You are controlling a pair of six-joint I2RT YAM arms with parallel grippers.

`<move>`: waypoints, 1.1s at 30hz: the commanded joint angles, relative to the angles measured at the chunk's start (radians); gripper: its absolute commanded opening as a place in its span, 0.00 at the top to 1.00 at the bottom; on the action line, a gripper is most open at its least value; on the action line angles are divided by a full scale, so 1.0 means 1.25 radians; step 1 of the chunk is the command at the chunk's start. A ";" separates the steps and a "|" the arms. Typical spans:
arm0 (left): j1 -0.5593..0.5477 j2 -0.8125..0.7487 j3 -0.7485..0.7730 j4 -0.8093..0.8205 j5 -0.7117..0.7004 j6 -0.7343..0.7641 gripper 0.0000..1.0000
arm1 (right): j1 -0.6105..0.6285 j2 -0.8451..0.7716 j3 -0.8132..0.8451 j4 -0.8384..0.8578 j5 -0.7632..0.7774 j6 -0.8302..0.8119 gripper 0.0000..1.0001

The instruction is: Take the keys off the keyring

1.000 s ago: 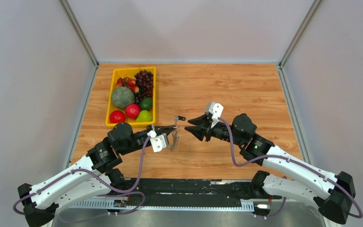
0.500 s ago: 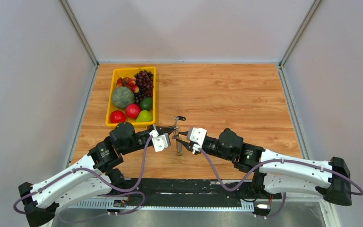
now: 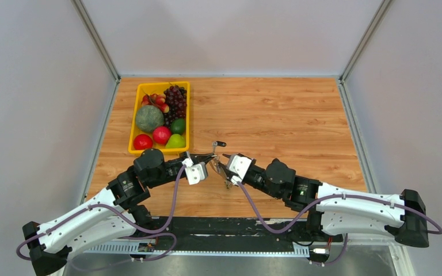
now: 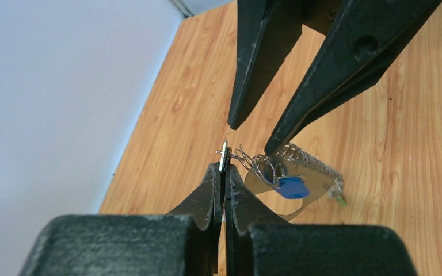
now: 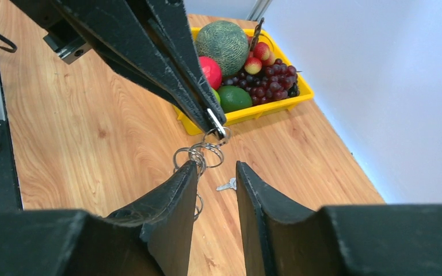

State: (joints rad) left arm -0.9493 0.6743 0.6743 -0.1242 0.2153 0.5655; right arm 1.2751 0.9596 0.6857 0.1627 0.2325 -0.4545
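A wood-grain counter (image 3: 276, 109) is shown across the middle of the frame. A yellow bin (image 3: 162, 84) filled with fruit (image 3: 149, 118) is set on it at upper left. One small dark-headed key (image 3: 218, 144) is laid flat near the centre.

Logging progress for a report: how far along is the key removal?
Done: one key lies loose on the table. In hand: the left gripper is shut on one end of the keyring; the open right gripper has its tips at the small rings. Left: the blue key, at least, hangs there.
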 commanded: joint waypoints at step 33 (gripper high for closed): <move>-0.004 -0.008 0.019 0.035 0.013 -0.011 1.00 | 0.006 0.071 0.015 0.149 0.039 0.013 1.00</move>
State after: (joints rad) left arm -0.9485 0.6735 0.6743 -0.1314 0.2108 0.5636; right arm 1.2751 1.0534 0.7002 0.2607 0.2810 -0.4767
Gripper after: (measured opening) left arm 0.020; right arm 0.062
